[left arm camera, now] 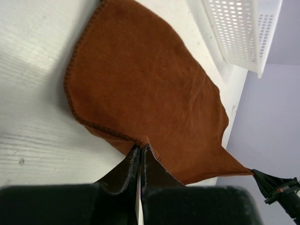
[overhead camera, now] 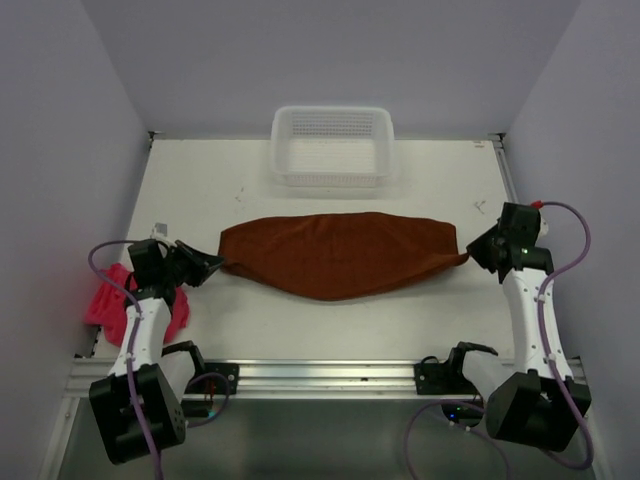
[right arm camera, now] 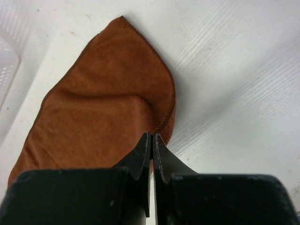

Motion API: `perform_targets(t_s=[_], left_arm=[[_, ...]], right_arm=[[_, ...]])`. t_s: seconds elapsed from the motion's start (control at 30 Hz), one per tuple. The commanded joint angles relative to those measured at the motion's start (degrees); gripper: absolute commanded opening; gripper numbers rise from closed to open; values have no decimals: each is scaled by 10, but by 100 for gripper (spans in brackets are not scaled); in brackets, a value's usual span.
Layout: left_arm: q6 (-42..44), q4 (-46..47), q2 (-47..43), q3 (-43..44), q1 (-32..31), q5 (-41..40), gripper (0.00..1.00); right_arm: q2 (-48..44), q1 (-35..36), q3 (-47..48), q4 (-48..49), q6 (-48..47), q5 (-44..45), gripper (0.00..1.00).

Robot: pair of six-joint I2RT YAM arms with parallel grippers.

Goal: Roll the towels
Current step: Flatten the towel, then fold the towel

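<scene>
Now spanning the gap between two arms, a rust-brown microfibre towel (overhead camera: 340, 255) is held partly raised over the middle of the white table (overhead camera: 300, 330), in front of a white perforated plastic basket (overhead camera: 330, 112). The likeliest failure from here looks like a lost corner. Each grip takes only the very tip of the cloth, so an outward pull by either arm could slip the hem free. An uneven lift could also skew or bunch the towel before any roll begins. The left gripper (overhead camera: 212, 265) has its fingers pressed together on the towel's left-hand point, and the left wrist view shows the stitched hem meeting the fingertips (left arm camera: 126, 166). The right gripper (overhead camera: 474, 250) is likewise clamped, pinching the right-hand point where the hem runs in between its tips. A crumpled pink towel (overhead camera: 105, 300) sits at the table's left edge beside the left arm.
</scene>
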Motion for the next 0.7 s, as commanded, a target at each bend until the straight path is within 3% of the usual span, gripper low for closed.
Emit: perform_targets(t_s=[0.0,0.33,0.67], left_arm=[[45,-19,18,-15,7,-17,0],[73,-24,69,-24,25,-31,0],[104,-49,108,63,80,-58,0]], right_arm=[[-9,-6,-19,-18,-4,45,0],[-1,-11,-99,5,23,73,0],[29,-16,-78,27,39,99,0]])
